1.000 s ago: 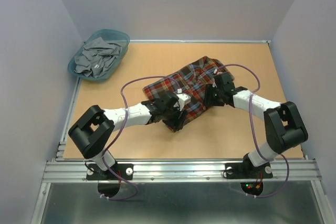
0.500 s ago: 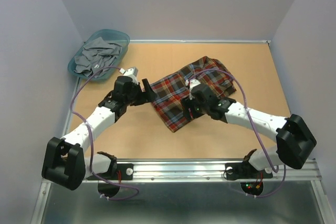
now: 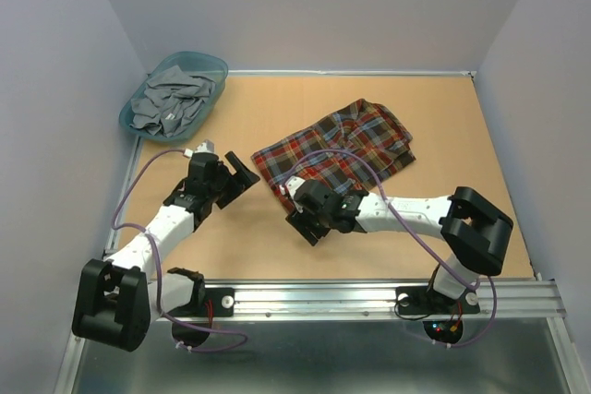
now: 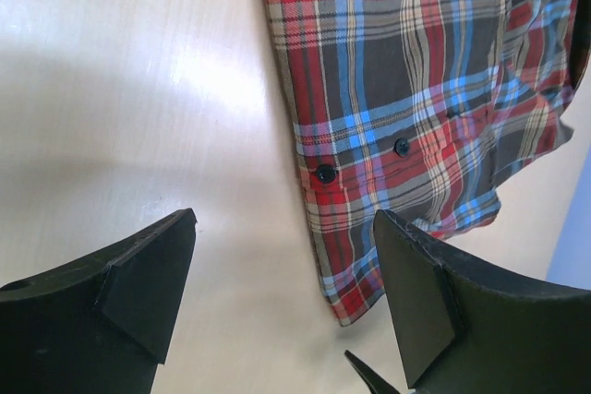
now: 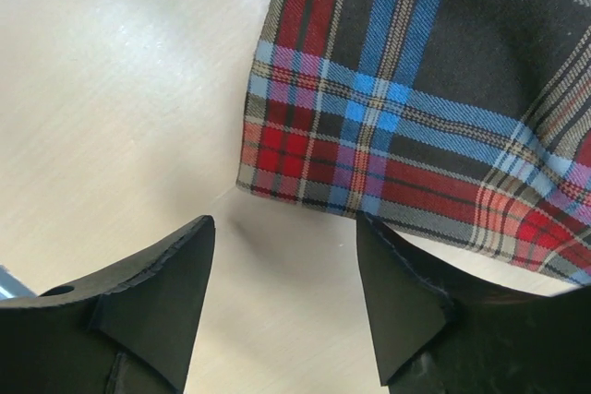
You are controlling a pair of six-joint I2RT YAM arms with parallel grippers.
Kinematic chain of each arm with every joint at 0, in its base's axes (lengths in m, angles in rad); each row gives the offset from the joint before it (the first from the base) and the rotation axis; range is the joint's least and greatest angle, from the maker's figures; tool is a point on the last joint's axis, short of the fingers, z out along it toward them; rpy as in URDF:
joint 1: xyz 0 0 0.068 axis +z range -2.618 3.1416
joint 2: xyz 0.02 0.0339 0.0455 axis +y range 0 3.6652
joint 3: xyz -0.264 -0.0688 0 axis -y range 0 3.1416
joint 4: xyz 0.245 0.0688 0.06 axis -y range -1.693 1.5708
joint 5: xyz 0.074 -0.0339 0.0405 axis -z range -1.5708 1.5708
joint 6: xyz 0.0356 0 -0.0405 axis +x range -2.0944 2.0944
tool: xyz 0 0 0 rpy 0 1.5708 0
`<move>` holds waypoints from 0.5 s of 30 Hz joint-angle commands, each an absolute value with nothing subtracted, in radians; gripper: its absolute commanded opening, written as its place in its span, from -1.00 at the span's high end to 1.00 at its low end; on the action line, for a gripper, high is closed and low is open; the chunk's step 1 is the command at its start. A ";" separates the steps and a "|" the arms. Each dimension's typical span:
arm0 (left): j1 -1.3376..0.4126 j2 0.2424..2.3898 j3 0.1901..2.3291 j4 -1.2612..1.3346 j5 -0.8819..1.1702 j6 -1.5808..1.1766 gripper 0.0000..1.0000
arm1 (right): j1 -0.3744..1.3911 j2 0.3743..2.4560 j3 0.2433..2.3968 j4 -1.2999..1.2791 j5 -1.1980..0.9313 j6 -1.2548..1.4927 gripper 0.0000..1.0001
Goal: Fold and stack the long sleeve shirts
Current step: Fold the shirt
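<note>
1. Top external view.
   - The plaid shirt lies as a loose, slanted bundle at mid-table, slightly towards the far side.
   - The left gripper is just beside the shirt's left edge, not touching it, with jaws open. The right gripper is at the near-left corner, also with jaws open. Neither holds anything.
   - Risk: the outline is uneven. A fold made from here is likely to trap wrinkles and give a lopsided packet.
   - The table is smooth tan board. The teal basket at the far left holds crumpled grey garments.
2. Left wrist view.
   - The left gripper is spread wide over bare board, and the shirt edge lies ahead and to the right.
   - Risk: dark buttons sit on a doubled band. A pinch there could slip off a button or take one layer only.
   - The cloth is soft woven flannel in a red, navy and blue check.
3. Right wrist view.
   - The right gripper is open, and the squared shirt corner lies just beyond the fingertips.
   - Risk: the corner lies flat on the slick surface. A shallow approach could push it away rather than get under it.
</note>
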State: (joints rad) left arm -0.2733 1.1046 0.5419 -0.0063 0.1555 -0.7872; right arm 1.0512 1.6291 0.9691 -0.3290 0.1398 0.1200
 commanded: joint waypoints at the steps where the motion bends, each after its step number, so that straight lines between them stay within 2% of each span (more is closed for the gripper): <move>1: -0.270 1.055 0.500 -0.021 0.091 -0.861 -0.79 | 1.057 1.640 0.999 -0.275 0.169 0.046 -0.34; 6: -0.270 1.042 0.486 -0.031 0.064 -0.877 -0.79 | 1.058 1.654 0.953 -0.236 0.186 0.022 -0.26; 15: -0.271 1.092 0.526 -0.028 0.107 -0.865 -0.79 | 1.063 1.640 0.985 -0.238 0.160 0.009 -0.27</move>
State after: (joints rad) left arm -0.2733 1.0691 0.4969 -0.0345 0.0971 -0.8730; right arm 1.0534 1.6444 0.9649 -0.2771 0.1600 0.0292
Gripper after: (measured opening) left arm 0.892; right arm 0.634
